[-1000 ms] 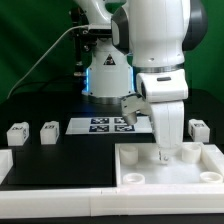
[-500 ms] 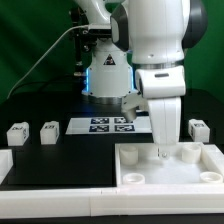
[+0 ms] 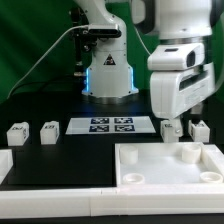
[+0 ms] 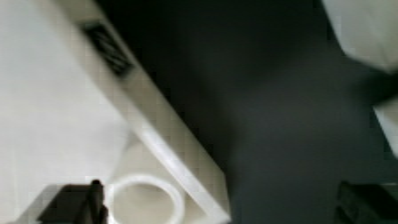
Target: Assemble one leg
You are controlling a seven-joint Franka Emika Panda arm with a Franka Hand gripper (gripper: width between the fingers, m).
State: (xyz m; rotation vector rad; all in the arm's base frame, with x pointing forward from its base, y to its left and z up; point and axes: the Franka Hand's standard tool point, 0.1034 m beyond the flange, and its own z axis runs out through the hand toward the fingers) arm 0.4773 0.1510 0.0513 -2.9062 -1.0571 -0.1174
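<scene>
My gripper [image 3: 173, 130] hangs open and empty just above the far rim of the white tabletop [image 3: 150, 152], towards the exterior view's right. One leg [image 3: 200, 129], a small white block, stands on the black table right beside it, apart from the fingers. Two more legs [image 3: 15, 133] [image 3: 48, 131] stand at the exterior view's left. In the wrist view the gripper [image 4: 222, 203] shows two dark fingertips [image 4: 71, 202] far apart with nothing between them. Below them lie the tabletop's rim [image 4: 160, 120] and a round corner socket [image 4: 146, 196]. The wrist view is blurred.
The marker board [image 3: 112, 125] lies flat behind the tabletop, in front of the robot base [image 3: 108, 75]. The tabletop has raised round sockets [image 3: 133, 172] [image 3: 190, 153]. A white block [image 3: 4, 163] sits at the exterior view's left edge. A blurred white shape [image 4: 365, 30] shows in the wrist view.
The gripper has lifted out of the tabletop's inside and moved towards the exterior view's right, near the right-hand leg. The arm has swung the same way. Nothing came up with the fingers.
</scene>
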